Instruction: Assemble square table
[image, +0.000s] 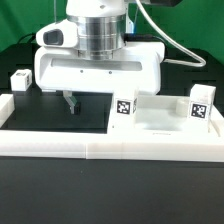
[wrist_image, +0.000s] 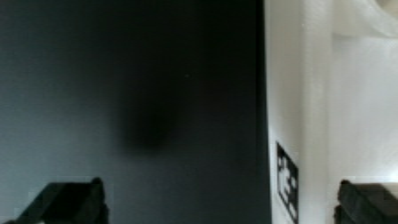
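White slab of the square table (image: 160, 118) lies on the dark worktop (image: 50, 115) at about three o'clock from the end effector (wrist_image: 217, 205) in the exterior view, with a tag (image: 123, 107) on its near edge. The end effector hangs spread wide and empty. In the wrist view one fingertip (wrist_image: 71, 200) is over bare worktop and the other over the slab, whose straight edge runs between them. Gripping it likely needs a shift toward three o'clock.
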